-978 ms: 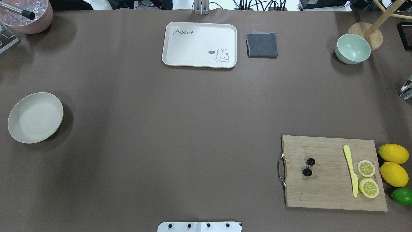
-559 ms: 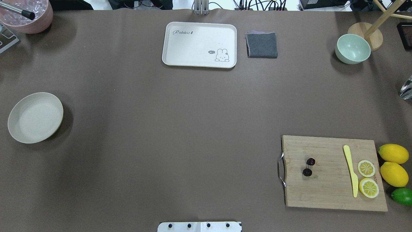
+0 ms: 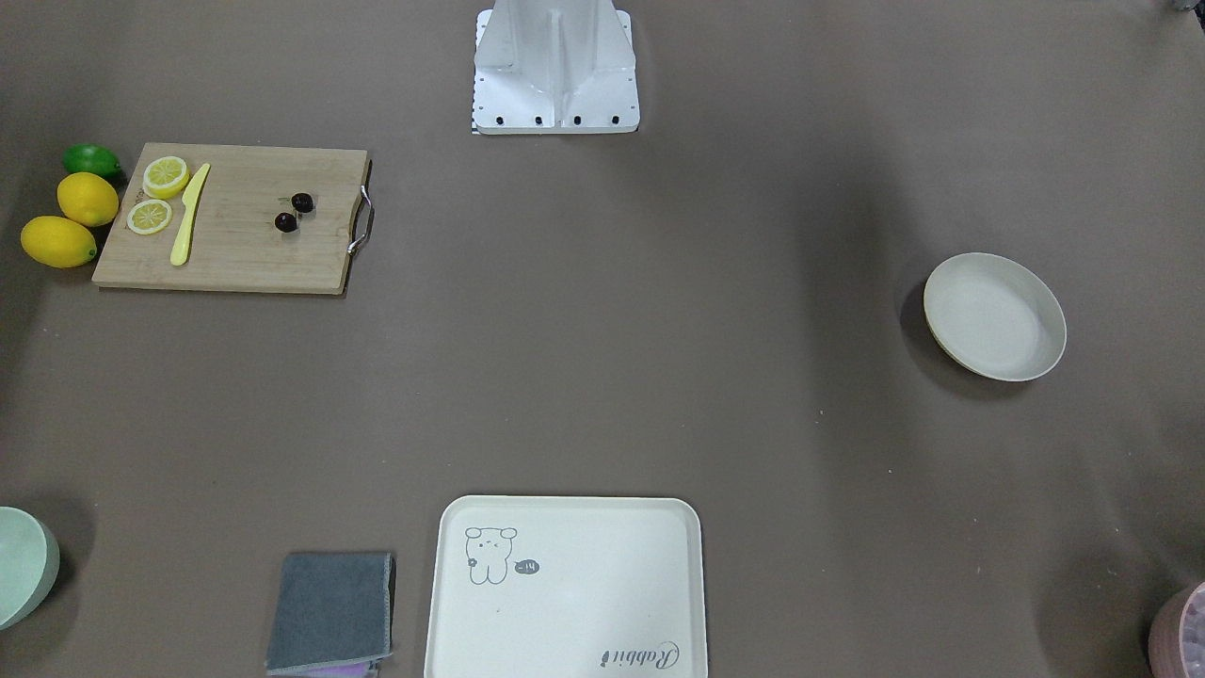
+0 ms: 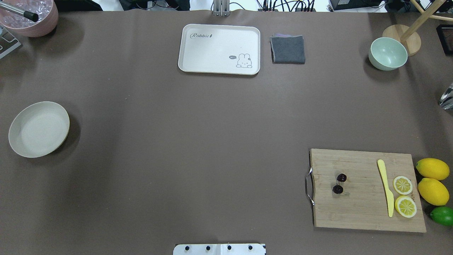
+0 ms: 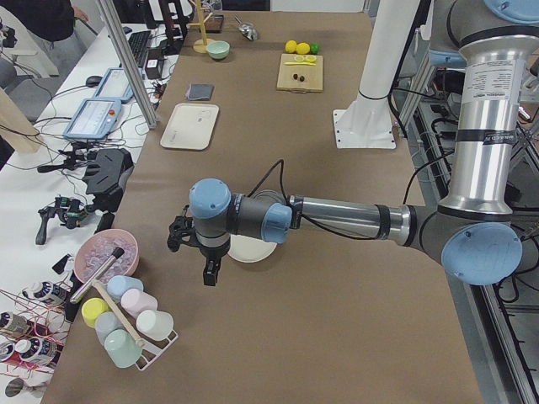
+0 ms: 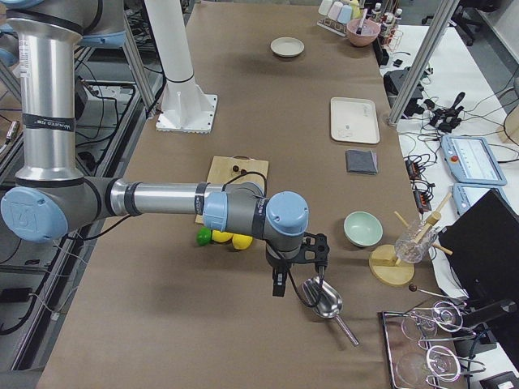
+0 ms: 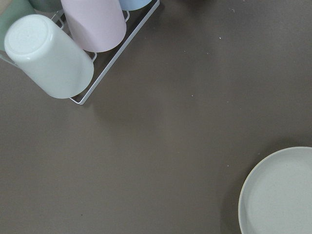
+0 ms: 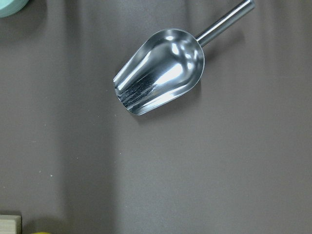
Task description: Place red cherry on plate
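Note:
The red cherry [image 4: 338,189], two tiny dark fruits on one stem, lies on the left part of a wooden cutting board [image 4: 364,209] and also shows in the front-facing view [image 3: 286,222]. Far across the table sits the cream plate [image 4: 39,129] [image 3: 994,316], with nothing on it. My left gripper [image 5: 207,276] hangs just beside the plate [image 5: 253,251], whose edge fills a corner of the left wrist view [image 7: 280,195]. My right gripper [image 6: 297,277] hovers over a metal scoop [image 8: 161,70], away from the board. Both grippers are wide open.
On the board lie a yellow knife [image 4: 385,187] and two lemon slices [image 4: 403,185]; lemons [image 4: 432,169] and a lime [image 4: 442,215] sit beside it. At the far edge are a rabbit tray [image 4: 219,49], grey cloth [image 4: 288,49] and mint bowl [image 4: 387,54]. A cup rack [image 7: 58,53] stands near the plate.

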